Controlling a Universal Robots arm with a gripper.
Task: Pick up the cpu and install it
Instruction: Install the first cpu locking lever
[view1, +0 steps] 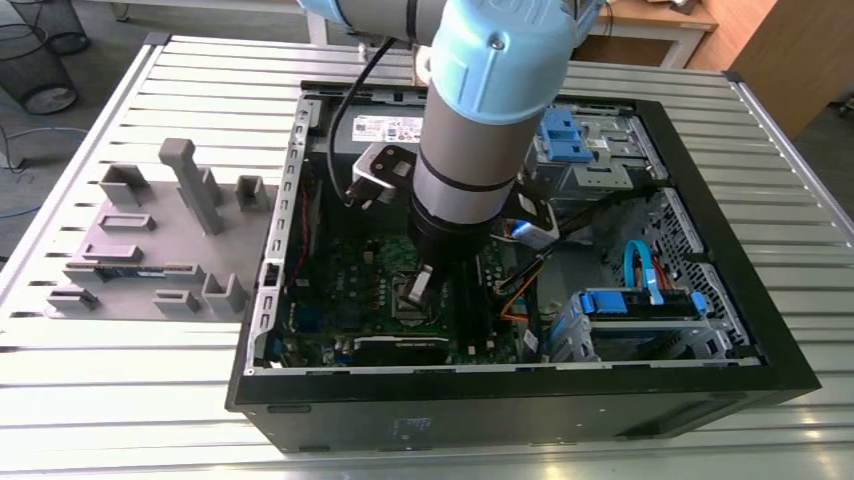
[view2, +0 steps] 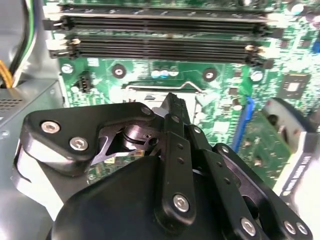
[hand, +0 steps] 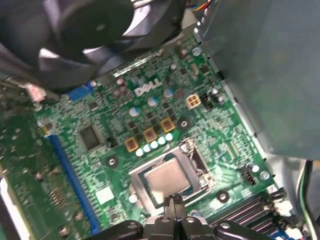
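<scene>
In the exterior view the arm (view1: 481, 120) reaches down into an open computer case (view1: 787, 380) lying on a slatted metal table (view1: 134, 420). A grey plastic tray (view1: 134, 240) sits at nine o'clock from the case. The gripper (view1: 419, 285) hangs low over the green motherboard (view1: 347, 265), near the middle of the case.

In the first wrist view the cpu (hand: 167, 177) lies flat inside the metal-framed socket (hand: 137, 172), silver top up. The fingertips (hand: 173, 201) are pressed together with nothing between them. They sit at the chip's edge nearest the memory slots (hand: 250, 212); I cannot tell whether they touch it. A dark fan (hand: 90, 30) stands on the socket's far side. The second wrist view shows several black memory slots, the outermost with a memory stick in it.
</scene>
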